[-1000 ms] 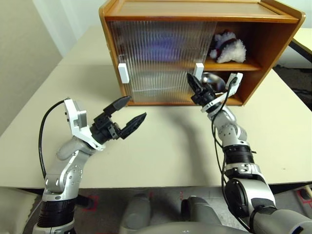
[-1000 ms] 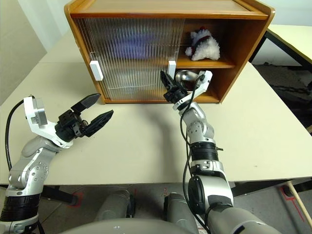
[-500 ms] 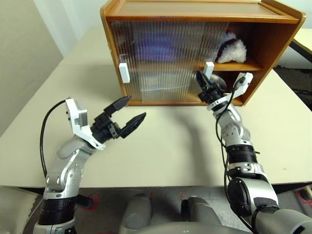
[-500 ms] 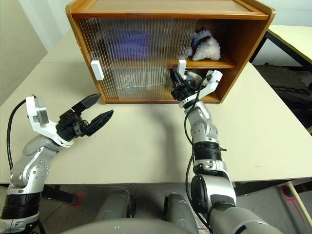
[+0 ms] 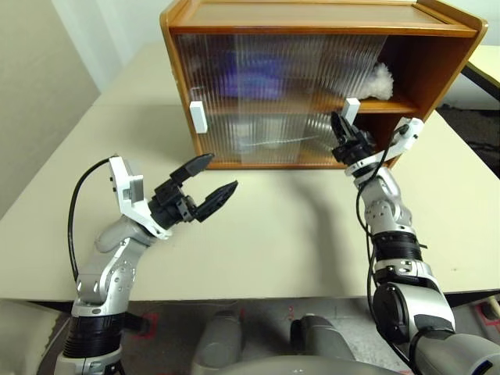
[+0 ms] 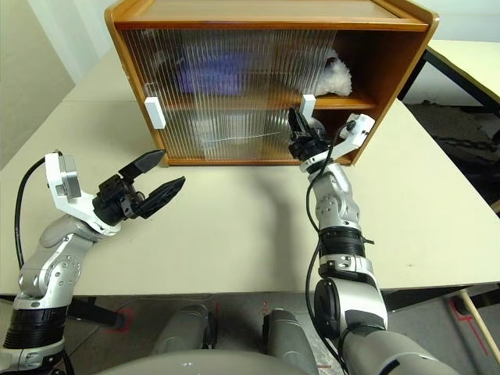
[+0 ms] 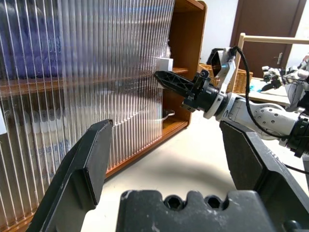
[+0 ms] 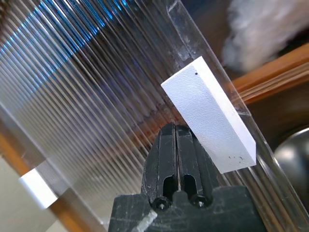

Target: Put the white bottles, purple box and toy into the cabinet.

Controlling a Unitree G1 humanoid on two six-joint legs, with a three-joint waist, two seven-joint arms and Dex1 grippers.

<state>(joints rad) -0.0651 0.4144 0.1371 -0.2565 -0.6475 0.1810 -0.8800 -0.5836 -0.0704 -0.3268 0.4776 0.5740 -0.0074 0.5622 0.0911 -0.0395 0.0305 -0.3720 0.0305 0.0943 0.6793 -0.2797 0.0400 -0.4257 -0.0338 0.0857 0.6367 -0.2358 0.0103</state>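
Both grippers differ: your right gripper (image 6: pixel 298 125), fingers pressed together, seems to touch the door's white handle (image 6: pixel 308 105); your left gripper (image 5: pixel 214 179) hangs wide open.

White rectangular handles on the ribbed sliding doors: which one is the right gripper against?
The right-hand handle, near the open end of the wooden cabinet; the shut right gripper sits just beside it. The other handle stands alone.
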